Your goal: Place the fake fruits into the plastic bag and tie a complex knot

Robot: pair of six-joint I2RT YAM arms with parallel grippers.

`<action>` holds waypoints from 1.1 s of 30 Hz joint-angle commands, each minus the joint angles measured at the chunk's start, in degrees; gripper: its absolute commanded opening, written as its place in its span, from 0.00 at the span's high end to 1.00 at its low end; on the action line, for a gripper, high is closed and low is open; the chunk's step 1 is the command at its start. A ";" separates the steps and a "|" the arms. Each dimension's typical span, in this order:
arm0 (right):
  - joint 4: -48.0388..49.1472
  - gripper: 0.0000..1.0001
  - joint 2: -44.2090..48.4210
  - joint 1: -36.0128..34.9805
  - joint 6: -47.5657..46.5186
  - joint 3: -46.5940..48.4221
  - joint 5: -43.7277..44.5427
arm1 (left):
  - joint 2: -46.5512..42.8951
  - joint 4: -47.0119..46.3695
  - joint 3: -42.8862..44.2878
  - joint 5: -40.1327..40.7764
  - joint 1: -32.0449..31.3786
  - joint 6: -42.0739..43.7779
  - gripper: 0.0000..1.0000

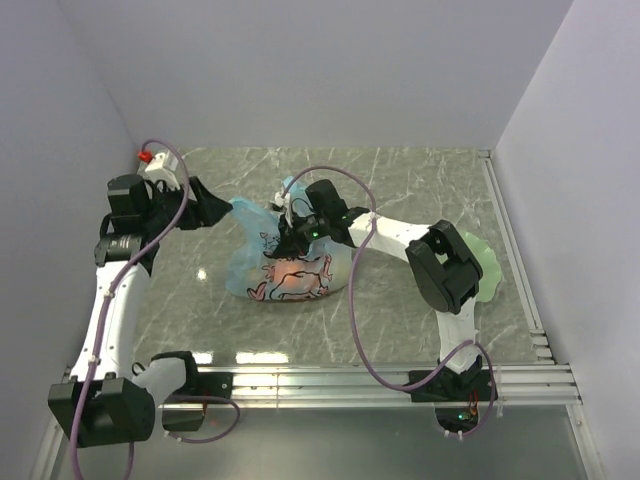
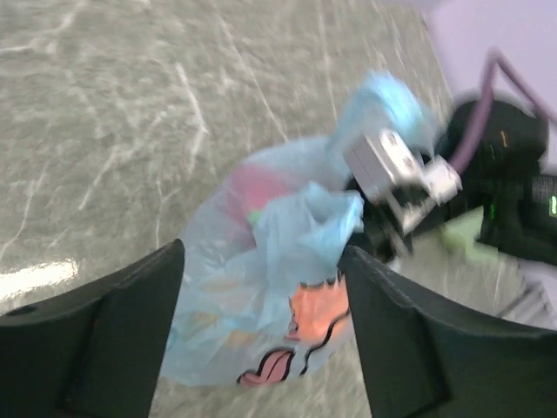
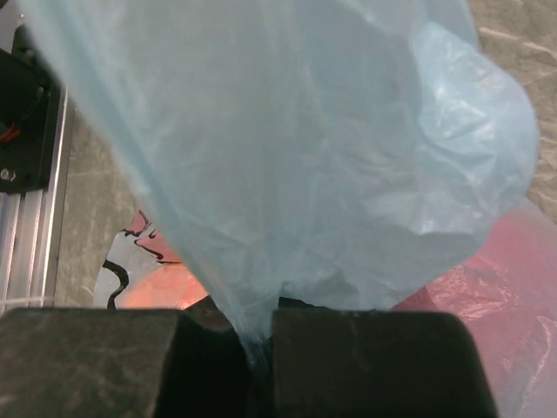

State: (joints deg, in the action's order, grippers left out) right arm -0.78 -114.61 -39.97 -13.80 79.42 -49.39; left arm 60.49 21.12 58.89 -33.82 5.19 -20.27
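Observation:
The light-blue plastic bag (image 1: 290, 268) with its pink cartoon print lies mid-table, bulging with the fake fruits (image 2: 254, 187), which show red and orange through the film. My right gripper (image 3: 259, 340) is shut on a bunched strip of the bag's plastic (image 3: 287, 148) above the bag's top (image 1: 293, 226). My left gripper (image 2: 261, 322) stands open just left of the bag (image 2: 261, 287), at its loose blue end (image 1: 245, 210), with nothing between the fingers (image 2: 113, 331). The knot is hidden from every view.
A pale green wavy-edged plate (image 1: 488, 262) lies at the right, partly under the right arm's elbow. White walls close in the table on three sides. A metal rail (image 1: 400, 378) runs along the near edge by the arm bases.

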 commanded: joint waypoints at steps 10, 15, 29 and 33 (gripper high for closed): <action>-9.15 1.00 1.75 0.24 -10.01 5.49 -9.49 | -8.28 -11.44 -15.47 -21.27 0.26 14.02 0.07; -14.77 1.00 2.02 0.24 -16.86 7.24 -12.57 | -4.69 -19.00 -18.37 -25.23 0.08 23.78 0.07; -18.03 1.00 1.49 -1.87 -19.15 9.10 -10.21 | 8.59 -34.31 -16.53 -23.48 -8.88 15.27 0.54; -14.61 0.69 2.46 -2.13 -14.07 7.86 -4.34 | 9.47 -27.47 -15.39 -22.96 -8.88 16.58 0.99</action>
State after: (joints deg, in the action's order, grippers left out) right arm -17.32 -114.61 -41.32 -30.02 87.61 -57.63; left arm 69.71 -8.10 40.88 -57.25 -3.68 -3.33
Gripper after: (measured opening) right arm 0.199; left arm 0.070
